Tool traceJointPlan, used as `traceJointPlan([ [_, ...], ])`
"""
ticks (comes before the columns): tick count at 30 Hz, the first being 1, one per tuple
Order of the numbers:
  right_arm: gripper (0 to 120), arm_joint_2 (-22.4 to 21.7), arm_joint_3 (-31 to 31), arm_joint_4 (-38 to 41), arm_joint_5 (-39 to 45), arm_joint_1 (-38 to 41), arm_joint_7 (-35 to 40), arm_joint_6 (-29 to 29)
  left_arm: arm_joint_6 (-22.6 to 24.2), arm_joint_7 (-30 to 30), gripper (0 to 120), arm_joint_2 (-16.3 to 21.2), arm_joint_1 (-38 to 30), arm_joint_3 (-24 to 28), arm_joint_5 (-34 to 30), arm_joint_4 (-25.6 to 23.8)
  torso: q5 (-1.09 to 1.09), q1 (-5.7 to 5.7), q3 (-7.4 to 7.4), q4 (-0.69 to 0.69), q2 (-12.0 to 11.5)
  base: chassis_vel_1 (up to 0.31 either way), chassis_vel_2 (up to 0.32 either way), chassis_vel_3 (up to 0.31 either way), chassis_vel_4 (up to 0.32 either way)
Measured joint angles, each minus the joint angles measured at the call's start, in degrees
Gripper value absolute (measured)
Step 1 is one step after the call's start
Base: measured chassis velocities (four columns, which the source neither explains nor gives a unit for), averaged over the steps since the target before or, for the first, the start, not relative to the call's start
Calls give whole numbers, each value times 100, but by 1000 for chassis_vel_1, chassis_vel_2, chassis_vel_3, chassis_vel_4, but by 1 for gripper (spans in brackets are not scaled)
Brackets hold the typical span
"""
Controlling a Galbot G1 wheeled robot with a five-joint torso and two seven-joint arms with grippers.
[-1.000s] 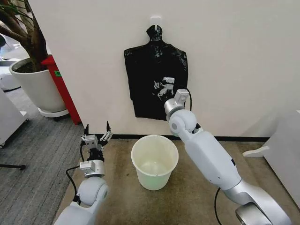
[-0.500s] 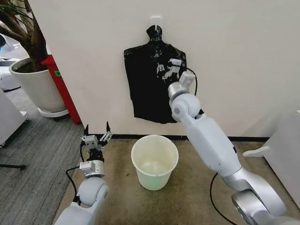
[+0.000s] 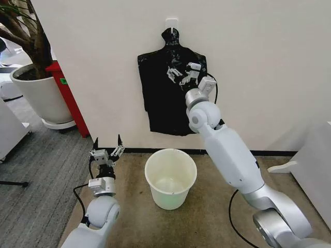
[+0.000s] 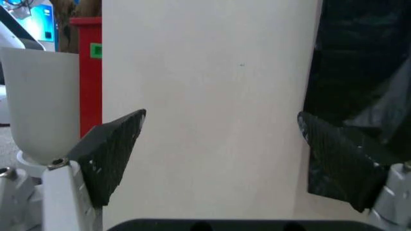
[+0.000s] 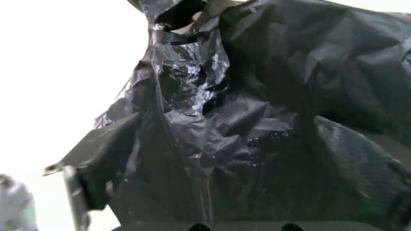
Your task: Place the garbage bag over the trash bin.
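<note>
2 glossy white arms, grey joints, black cables, black-padded claws.

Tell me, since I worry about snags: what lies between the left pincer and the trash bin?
Nothing: in the head view, bare brown floor separates the open left pincer from the trash bin.

Black bundle partly hidden behind right end effector.

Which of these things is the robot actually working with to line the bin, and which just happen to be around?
Part of the job:
garbage bag, hanging on the wall
trash bin, on the floor below
right gripper, open, raised at the bag
left gripper, open, low beside the bin

Just around:
plant pot
red stand
</note>
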Motion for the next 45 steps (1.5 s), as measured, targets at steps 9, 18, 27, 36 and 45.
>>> traceJointPlan([
  [9,100,90,29,-188,279,213,-109,155,0,0,91,-17,28,25,25,-16,0,0,0,0,0,0,0,0,0],
  [18,100,212,33,-527,395,495,-218,279,-23,0,91,-34,51,45,46,-19,0,0,0,0,0,0,0,0,0],
  [27,76,373,48,-708,467,554,-318,396,-30,2,91,-44,35,46,49,-13,0,0,0,0,0,0,0,0,0],
  [36,43,461,99,-807,444,570,-415,463,-29,2,91,-63,34,45,58,-4,0,0,0,0,0,0,0,0,0],
  [45,8,483,155,-947,326,561,-573,545,-28,-4,91,-60,36,18,57,-21,0,0,0,0,0,0,0,0,0],
])
